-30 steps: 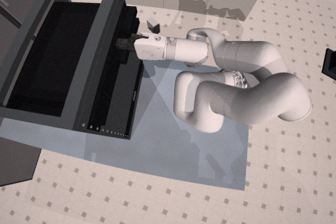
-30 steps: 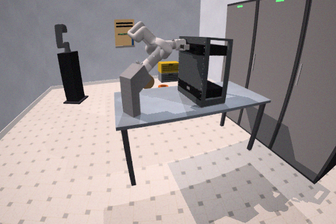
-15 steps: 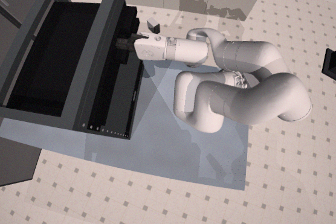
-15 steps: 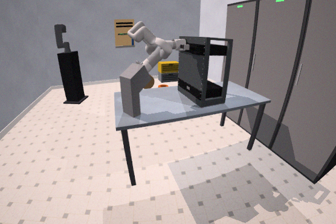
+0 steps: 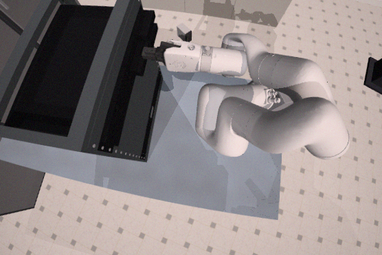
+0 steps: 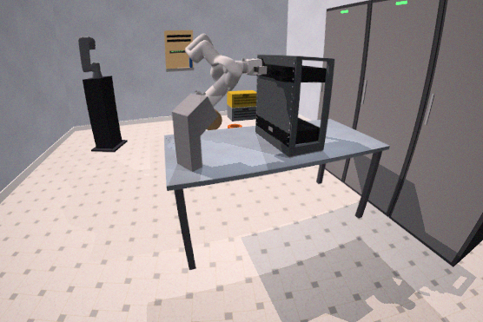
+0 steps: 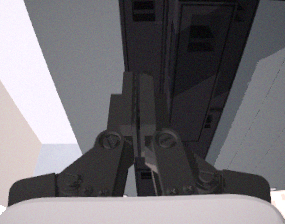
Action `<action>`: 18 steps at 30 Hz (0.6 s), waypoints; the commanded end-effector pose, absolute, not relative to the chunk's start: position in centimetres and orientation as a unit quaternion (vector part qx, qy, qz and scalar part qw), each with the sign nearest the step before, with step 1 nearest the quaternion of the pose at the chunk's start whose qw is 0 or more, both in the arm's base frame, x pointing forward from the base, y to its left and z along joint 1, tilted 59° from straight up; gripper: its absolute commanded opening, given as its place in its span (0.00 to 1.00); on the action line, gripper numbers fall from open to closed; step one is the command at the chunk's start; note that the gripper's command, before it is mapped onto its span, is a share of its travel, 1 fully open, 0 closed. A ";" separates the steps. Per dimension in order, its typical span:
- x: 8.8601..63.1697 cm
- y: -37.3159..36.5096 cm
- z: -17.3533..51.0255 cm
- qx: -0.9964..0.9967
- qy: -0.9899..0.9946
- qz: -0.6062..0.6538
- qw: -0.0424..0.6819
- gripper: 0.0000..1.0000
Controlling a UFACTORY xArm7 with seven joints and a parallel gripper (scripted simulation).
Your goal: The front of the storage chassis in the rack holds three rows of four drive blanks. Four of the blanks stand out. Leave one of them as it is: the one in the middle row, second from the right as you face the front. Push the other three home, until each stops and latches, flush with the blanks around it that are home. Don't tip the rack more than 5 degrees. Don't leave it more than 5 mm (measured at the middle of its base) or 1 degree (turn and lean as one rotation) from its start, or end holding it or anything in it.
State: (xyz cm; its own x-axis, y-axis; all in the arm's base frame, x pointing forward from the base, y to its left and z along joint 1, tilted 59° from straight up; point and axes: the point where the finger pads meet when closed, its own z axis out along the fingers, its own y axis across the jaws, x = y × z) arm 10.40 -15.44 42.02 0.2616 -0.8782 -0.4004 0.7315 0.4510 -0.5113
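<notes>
The rack [image 5: 99,71] [image 6: 328,107] stands upright on the table, with the dark chassis [image 5: 69,53] [image 6: 278,73] near its top. In the top view, dark blocks [image 5: 150,17] stick out of the chassis front beyond the gripper, and another dark block [image 5: 137,68] sticks out on its near side. The wrist view shows a large dark blank front [image 7: 203,70] right of the fingers and another dark front [image 7: 143,37] ahead of them. My gripper [image 5: 145,53] [image 6: 264,69] [image 7: 138,89] is shut and empty, its tips at the chassis front. Contact and exact rows cannot be told; dark shading hides them.
The blue-grey table [image 5: 192,174] [image 6: 230,172] carries the rack and the arm's pedestal [image 6: 188,137]. A grey panel [image 6: 275,107] covers the rack front below the chassis. Tall cabinets [image 6: 400,89] stand behind the rack. Yellow and grey boxes [image 6: 242,99] stand beyond the table.
</notes>
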 end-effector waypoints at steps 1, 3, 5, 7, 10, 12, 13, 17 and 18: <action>8.0 -14.7 38.9 -0.112 0.329 -0.512 0.785 0.00; 7.4 -14.5 38.2 -0.112 0.329 -0.512 0.785 0.00; 7.0 -14.4 37.7 -0.112 0.329 -0.512 0.785 0.00; 6.8 -14.4 37.5 -0.112 0.329 -0.512 0.785 0.00; 6.7 -14.3 37.4 -0.112 0.329 -0.512 0.785 0.00; 6.7 -14.3 37.4 -0.112 0.329 -0.512 0.785 0.00; 6.7 -14.3 37.4 -0.112 0.329 -0.512 0.785 0.00; 6.8 -14.4 37.3 -0.112 0.329 -0.512 0.785 0.00; 6.9 -14.5 37.2 -0.112 0.329 -0.512 0.785 0.00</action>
State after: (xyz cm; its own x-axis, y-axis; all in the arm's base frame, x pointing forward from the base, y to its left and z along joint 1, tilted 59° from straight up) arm 6.84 -14.38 37.49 0.2597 -0.8778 -0.4024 0.7310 0.4510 -0.5121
